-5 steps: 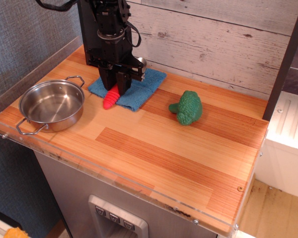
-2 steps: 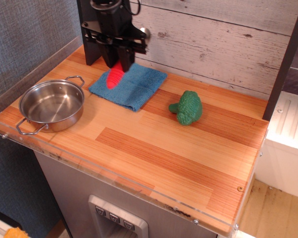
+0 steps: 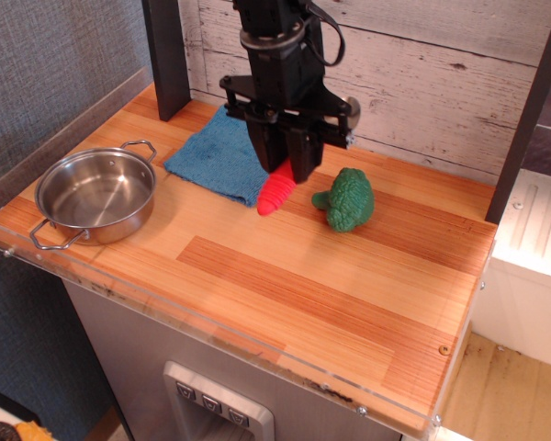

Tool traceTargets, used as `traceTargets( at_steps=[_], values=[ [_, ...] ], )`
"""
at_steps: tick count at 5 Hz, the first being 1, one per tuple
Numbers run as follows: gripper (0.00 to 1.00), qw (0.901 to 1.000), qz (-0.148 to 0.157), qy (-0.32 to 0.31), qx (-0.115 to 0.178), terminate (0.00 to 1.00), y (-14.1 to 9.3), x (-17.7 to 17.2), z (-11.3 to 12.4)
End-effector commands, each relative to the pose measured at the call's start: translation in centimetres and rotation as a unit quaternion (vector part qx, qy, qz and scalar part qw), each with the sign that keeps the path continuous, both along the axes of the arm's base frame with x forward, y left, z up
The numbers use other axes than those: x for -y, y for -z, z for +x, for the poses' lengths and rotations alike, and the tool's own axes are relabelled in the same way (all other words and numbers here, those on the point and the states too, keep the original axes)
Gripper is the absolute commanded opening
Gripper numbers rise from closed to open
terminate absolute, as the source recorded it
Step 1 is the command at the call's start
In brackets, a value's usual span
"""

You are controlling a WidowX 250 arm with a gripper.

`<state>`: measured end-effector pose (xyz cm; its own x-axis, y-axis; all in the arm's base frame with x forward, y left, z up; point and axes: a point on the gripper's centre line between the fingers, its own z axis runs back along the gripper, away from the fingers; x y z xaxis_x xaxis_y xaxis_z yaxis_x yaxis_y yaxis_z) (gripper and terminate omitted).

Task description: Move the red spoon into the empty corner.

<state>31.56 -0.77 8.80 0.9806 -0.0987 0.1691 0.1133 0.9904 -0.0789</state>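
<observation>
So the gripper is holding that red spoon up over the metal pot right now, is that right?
Not quite. The gripper does hold the red spoon, but not over the metal pot. The observation image shows it hanging between the blue cloth and the green toy; the pot sits far off by the counter's other end.

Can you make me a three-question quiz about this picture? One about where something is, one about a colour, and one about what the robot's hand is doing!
1. Where is the metal pot?
A. left end of the counter
B. on the blue cloth
C. beside the green toy

2. What colour is the cloth?
A. yellow
B. blue
C. white

3. What is the hand doing?
A. hanging open with nothing in it
B. holding the red spoon
C. holding the green toy

Answers: 1 A, it sits at the left edge. 2 B, clearly blue. 3 B, the spoon sticks out below its fingers.
</observation>
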Motion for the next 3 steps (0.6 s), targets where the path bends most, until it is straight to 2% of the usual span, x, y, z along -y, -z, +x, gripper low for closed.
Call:
traceTargets(
  at_steps=[1,3],
  values=[
    [0.00,0.9994,0.016,0.024,0.018,0.00,-0.7,3.8,-2.4],
    [0.00,0.9999,0.009,0.001,-0.012,0.00,1.8,6.0,-1.9]
  ],
)
